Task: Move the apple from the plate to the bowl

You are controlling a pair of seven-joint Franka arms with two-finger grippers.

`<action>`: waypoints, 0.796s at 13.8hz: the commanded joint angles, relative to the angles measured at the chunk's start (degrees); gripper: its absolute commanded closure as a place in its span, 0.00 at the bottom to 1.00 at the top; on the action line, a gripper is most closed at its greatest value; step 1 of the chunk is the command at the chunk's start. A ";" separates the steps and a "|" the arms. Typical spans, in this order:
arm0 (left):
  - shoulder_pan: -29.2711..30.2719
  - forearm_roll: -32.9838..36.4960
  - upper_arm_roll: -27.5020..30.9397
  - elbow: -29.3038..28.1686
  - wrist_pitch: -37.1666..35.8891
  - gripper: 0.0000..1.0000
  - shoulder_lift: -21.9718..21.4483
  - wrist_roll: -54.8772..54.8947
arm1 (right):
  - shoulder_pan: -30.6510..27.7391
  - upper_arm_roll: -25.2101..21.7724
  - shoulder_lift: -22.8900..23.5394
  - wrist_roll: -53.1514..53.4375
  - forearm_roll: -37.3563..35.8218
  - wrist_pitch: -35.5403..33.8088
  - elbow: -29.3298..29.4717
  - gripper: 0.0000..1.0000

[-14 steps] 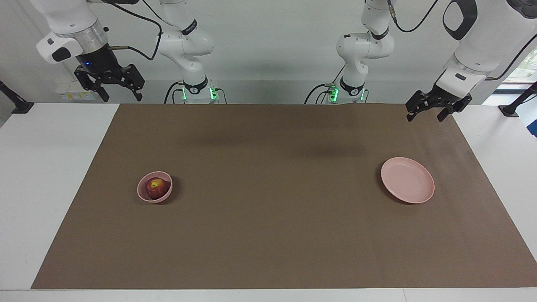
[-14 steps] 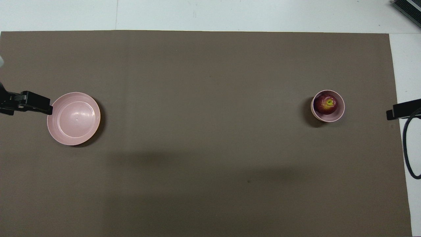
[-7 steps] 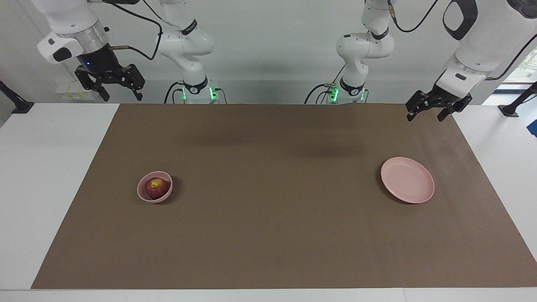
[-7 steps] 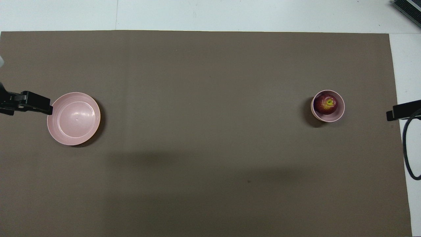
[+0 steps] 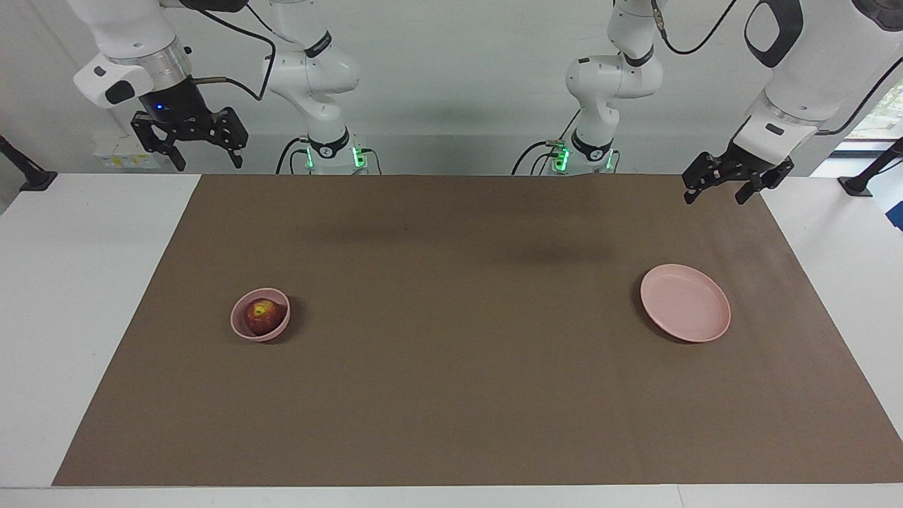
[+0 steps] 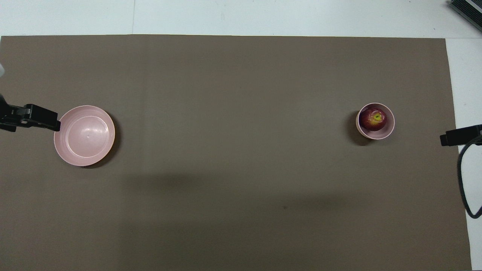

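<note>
The apple rests inside the bowl, toward the right arm's end of the brown mat. The plate lies bare toward the left arm's end, well apart from the bowl and at about the same distance from the robots. Judged from this layout, the transfer is complete.

Change over the last second: the right gripper has drifted slightly toward the table's middle while staying raised by the mat's edge at the right arm's end; in the overhead view its tip has slid a little nearer the robots. Its fingers stand wide apart and hold nothing. The left gripper has not moved; it hangs over the mat at the left arm's end, fingers wide and empty. In the overhead view its tip appears just beside the plate rim, but the facing view shows it raised and well clear. Apple, bowl and plate have kept their positions.

Meaning for the task: neither gripper is near the apple, and the right arm's small motion reads as a retreat to rest. No further handling appears necessary.
</note>
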 commanded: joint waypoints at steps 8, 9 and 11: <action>0.61 -0.62 -0.32 -0.18 -0.72 0.00 -0.66 0.03 | -0.03 0.54 -1.00 -0.29 -0.22 -0.20 -0.92 0.00; 0.61 -0.62 -0.32 -0.18 -0.72 0.00 -0.66 0.03 | -0.03 0.54 -1.08 -0.29 -0.21 -0.20 -1.01 0.00; 0.61 -0.62 -0.32 -0.26 -0.72 0.00 -0.66 0.03 | -0.03 0.45 -1.08 -0.29 -0.21 -0.20 -1.01 0.00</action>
